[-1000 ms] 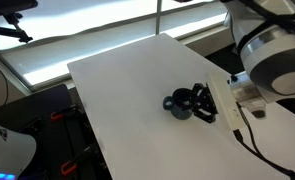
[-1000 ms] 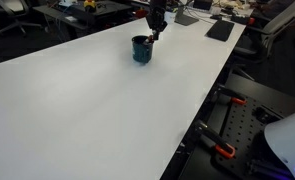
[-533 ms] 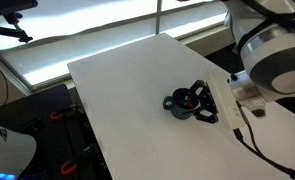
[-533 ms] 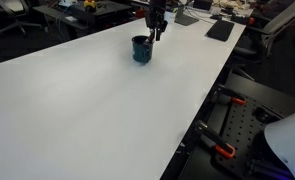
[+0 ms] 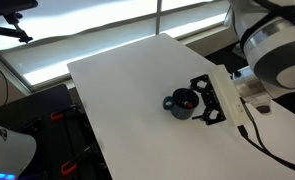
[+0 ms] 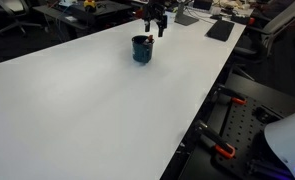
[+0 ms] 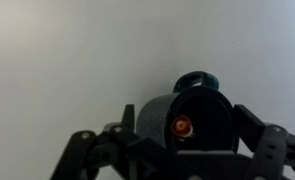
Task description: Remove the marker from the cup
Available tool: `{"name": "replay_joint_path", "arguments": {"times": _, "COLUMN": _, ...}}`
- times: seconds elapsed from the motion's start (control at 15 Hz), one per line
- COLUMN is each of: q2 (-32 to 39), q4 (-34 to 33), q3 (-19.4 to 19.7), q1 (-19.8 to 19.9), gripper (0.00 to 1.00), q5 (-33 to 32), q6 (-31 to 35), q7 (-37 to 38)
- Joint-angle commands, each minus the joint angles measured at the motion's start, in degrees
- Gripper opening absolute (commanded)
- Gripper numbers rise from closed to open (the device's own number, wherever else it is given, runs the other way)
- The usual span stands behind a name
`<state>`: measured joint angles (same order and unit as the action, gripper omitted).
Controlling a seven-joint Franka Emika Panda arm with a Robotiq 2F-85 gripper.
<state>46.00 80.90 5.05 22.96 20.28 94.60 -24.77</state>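
Note:
The cup (image 5: 180,103) is a small dark blue-grey mug standing on the white table (image 5: 127,90); it also shows in an exterior view as the cup (image 6: 141,48). The marker (image 7: 183,125) stands inside the cup (image 7: 197,115), its reddish end facing the wrist camera. A red spot of the marker (image 5: 188,100) shows at the mug's mouth. My gripper (image 5: 203,100) hangs just above the mug, open, its fingers spread to either side with nothing between them. Seen from the wrist, the gripper (image 7: 177,150) straddles the mug's rim.
The mug sits near the table's edge (image 5: 222,75) on the robot's side. A dark flat device lies on the far end of the table. Clamps and cables (image 6: 227,150) sit below the table's side.
The gripper has gone from shut over the cup's mouth to wide open and has lifted slightly. The marker stays in the cup, which has not moved.

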Motion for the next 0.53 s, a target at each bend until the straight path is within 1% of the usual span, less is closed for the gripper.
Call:
{"name": "replay_joint_path", "arguments": {"times": 0.0, "q2": -0.5, "q4": -0.4, "q3": -0.7, "q1": 0.5, "gripper": 1.00, "q5": -1.3, "q6": 0.4, "q7": 0.0}}
{"name": "replay_joint_path", "arguments": {"times": 0.2, "q2": -0.6, "q4": -0.2, "q3": -0.7, "q1": 0.6, "gripper": 1.00, "q5": -1.2, "q6": 0.5, "q7": -0.1}}
{"name": "replay_joint_path", "arguments": {"times": 0.27, "q2": -0.4, "q4": -0.2, "q3": -0.7, "q1": 0.6, "gripper": 0.97, "q5": -1.2, "q6": 0.5, "q7": -0.1}}
{"name": "replay_joint_path", "arguments": {"times": 0.33, "q2": -0.3, "q4": -0.3, "q3": -0.8, "q1": 0.6, "gripper": 0.91, "q5": -1.2, "q6": 0.4, "q7": -0.2}}
{"name": "replay_joint_path", "arguments": {"times": 0.4, "q2": -0.3, "q4": -0.2, "q3": -0.8, "q1": 0.6, "gripper": 0.73, "q5": -1.2, "q6": 0.5, "q7": -0.3}}
{"name": "replay_joint_path", "arguments": {"times": 0.47, "q2": -0.3, "q4": -0.1, "q3": -0.8, "q1": 0.6, "gripper": 0.68, "q5": -1.2, "q6": 0.5, "q7": -0.3}}
